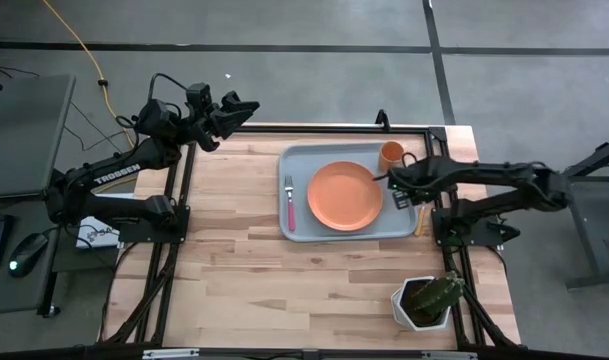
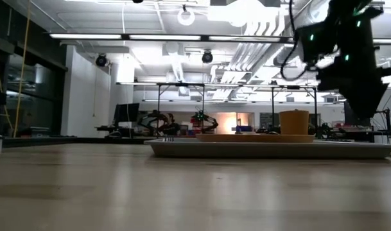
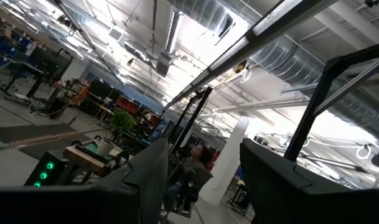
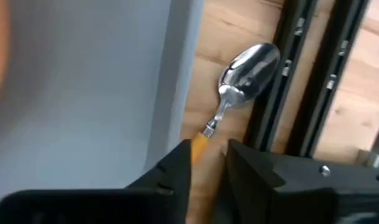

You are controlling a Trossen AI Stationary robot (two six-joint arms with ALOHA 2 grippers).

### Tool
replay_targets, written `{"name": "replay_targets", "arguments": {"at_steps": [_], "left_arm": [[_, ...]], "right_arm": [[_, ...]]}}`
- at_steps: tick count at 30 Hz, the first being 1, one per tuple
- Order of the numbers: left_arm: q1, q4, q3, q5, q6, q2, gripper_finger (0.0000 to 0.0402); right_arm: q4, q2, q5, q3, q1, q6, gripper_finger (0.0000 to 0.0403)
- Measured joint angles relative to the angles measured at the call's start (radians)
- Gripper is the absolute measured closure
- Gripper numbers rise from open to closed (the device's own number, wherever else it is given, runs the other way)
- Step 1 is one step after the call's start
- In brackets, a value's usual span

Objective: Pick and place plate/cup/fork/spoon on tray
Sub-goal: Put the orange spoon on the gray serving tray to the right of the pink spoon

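The pale blue-grey tray (image 1: pixel 302 165) lies at the table's far middle. The orange plate (image 1: pixel 344 195) rests on it, with the orange cup (image 1: pixel 391 155) upright at its far right corner and the pink-handled fork (image 1: pixel 290 203) along its left side. In the low view the tray (image 2: pixel 272 149) carries the cup (image 2: pixel 294 122). My right gripper (image 1: pixel 404 192) is at the tray's right rim, still closing above the spoon (image 4: pixel 239 81). My left gripper (image 1: pixel 242 108) is open and empty, raised beyond the table's far left corner, and its wrist view (image 3: pixel 205 180) looks up into the room. My right gripper holds nothing yet; its two fingers are over the spoon's yellow-orange handle (image 4: pixel 200 144), close to where the handle meets the metal neck. The silver bowl (image 4: pixel 250 63) lies past the fingertips, on the wood between the tray's rim and a black rail. The spoon is still on the table.
A black frame rail (image 1: pixel 436 215) runs along the table's right edge, close to the tray. A white faceted pot with a green plant (image 1: pixel 424 300) stands at the near right corner. Bare wood (image 1: pixel 264 280) fills the near half.
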Motion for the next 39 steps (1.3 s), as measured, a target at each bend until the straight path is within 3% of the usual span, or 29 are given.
{"name": "replay_targets", "arguments": {"at_steps": [5, 16, 30, 35, 39], "left_arm": [[0.0, 0.0, 0.0, 0.0, 0.0, 0.0, 0.0218], [0.0, 0.0, 0.0, 0.0, 0.0, 0.0, 0.0218], [0.0, 0.0, 0.0, 0.0, 0.0, 0.0, 0.0218], [0.0, 0.0, 0.0, 0.0, 0.0, 0.0, 0.0218], [0.0, 0.0, 0.0, 0.0, 0.0, 0.0, 0.0218]], "right_arm": [[0.118, 0.058, 0.06, -0.098, -0.028, 0.021, 0.0395], [0.276, 0.084, 0.047, -0.195, -0.03, 0.064, 0.0401], [0.478, 0.084, -0.007, -0.146, -0.029, 0.099, 0.0403], [0.226, 0.065, 0.116, -0.035, -0.033, 0.127, 0.0402], [0.061, 0.061, 0.133, 0.002, -0.069, 0.18, 0.0401]]}}
